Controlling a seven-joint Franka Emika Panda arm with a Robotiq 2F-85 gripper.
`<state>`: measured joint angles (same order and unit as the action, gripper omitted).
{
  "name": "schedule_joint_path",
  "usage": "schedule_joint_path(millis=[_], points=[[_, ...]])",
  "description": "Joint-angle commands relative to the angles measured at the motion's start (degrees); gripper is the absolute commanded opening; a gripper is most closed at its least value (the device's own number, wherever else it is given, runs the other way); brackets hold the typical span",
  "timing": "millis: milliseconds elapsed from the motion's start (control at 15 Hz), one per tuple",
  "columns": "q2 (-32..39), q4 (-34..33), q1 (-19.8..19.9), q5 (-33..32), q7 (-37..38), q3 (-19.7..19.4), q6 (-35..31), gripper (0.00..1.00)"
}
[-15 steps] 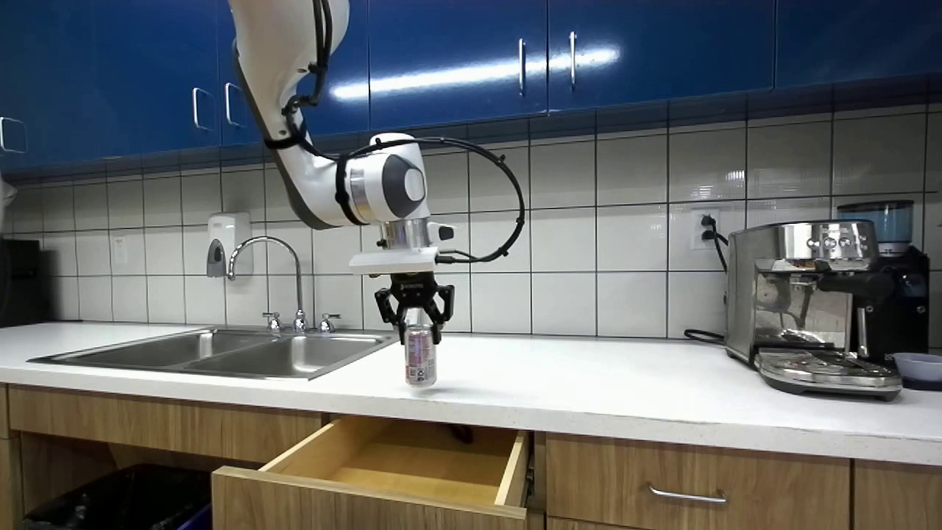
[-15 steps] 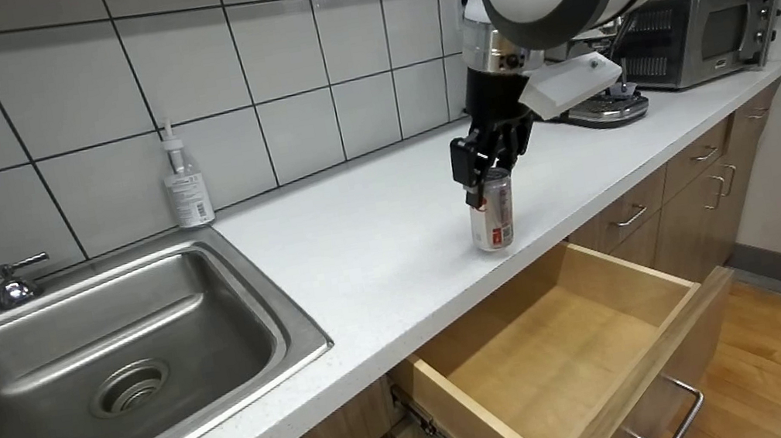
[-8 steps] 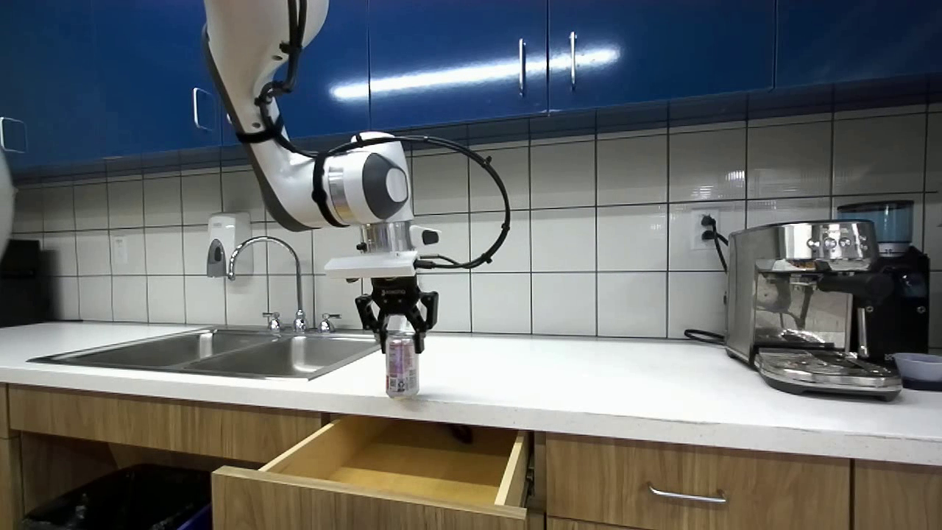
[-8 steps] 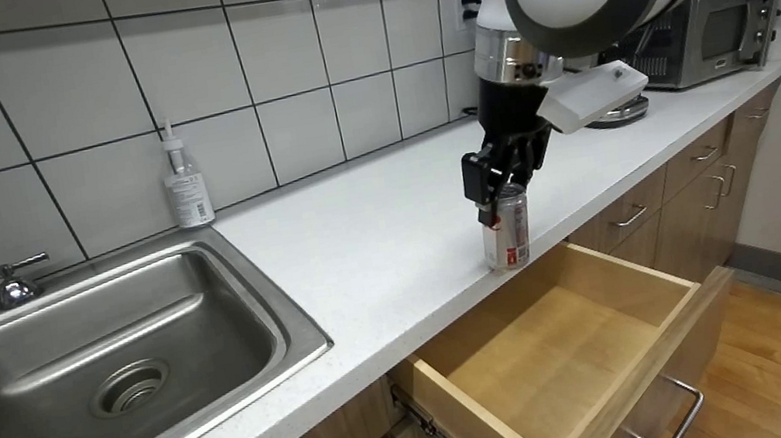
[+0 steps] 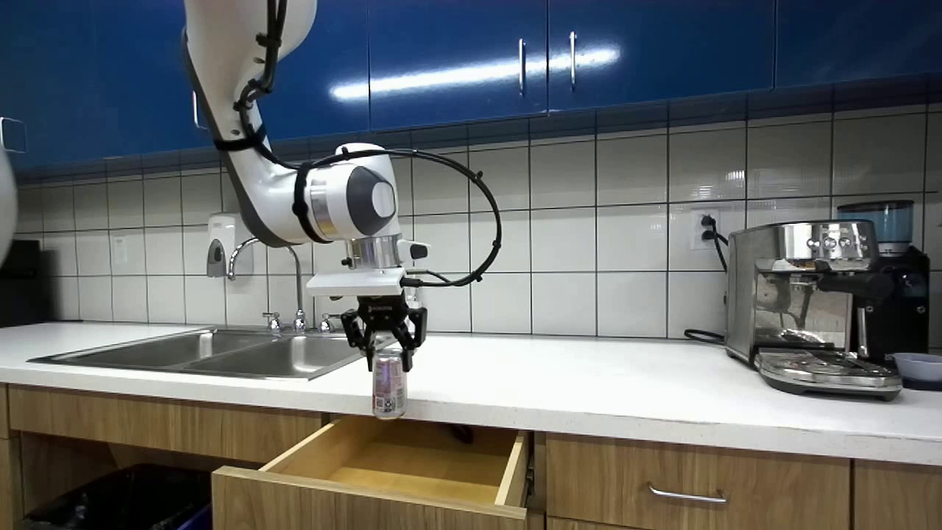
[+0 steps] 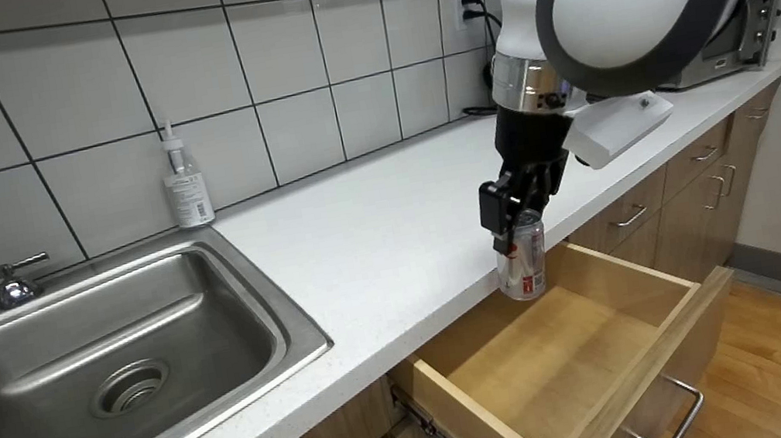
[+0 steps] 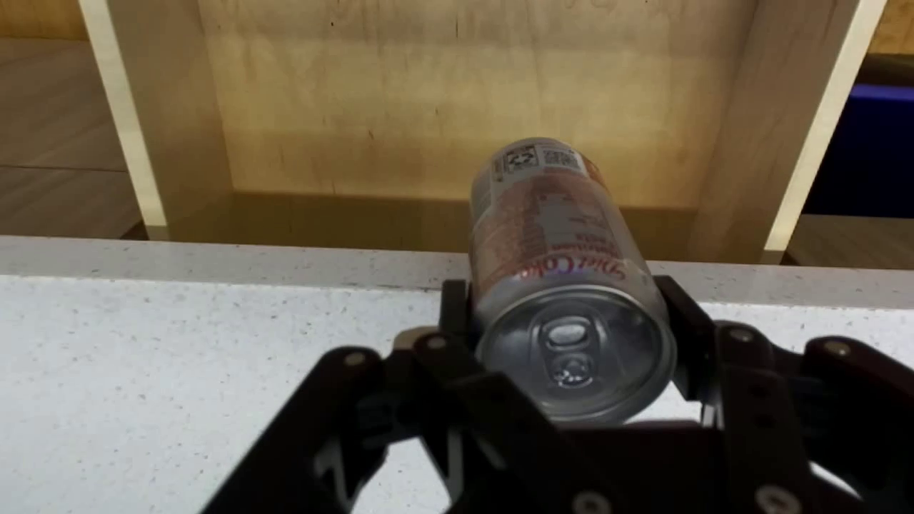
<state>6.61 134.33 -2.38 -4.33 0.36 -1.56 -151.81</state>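
i see the black claw (image 5: 388, 361) clamped on a silver diet coke can (image 6: 525, 264), holding it nearly upright at the front edge of the counter (image 6: 371, 245), above the open drawer (image 6: 562, 364), while a pump bottle (image 6: 188, 194) stands at a back corner of the sink (image 6: 304, 340).

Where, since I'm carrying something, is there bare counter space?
The counter looks bare between the sink and the cord beside the coffee machine. It's crowded around that machine, with a grinder and a bowl, and at the front edge by the open drawer, where the gripper holds a can.
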Motion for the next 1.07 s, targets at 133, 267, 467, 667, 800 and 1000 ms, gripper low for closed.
schedule_joint_path(millis=[133,267,467,667,800,1000], points=[[-1.72,4.3,0.0,-1.94,1.86,0.57,-3.39,0.38],[-1.3,4.85,-0.05,-2.36,2.16,0.47,-3.76,0.38],[-0.52,5.33,-0.04,-2.9,2.85,0.28,-3.76,0.38],[1.01,5.1,-0.09,-3.63,3.77,0.07,-3.96,0.38],[2.35,4.67,-0.22,-4.29,4.77,-0.18,-4.35,0.38],[4.71,4.09,-0.45,-5.06,6.31,-0.61,-5.99,0.38]])
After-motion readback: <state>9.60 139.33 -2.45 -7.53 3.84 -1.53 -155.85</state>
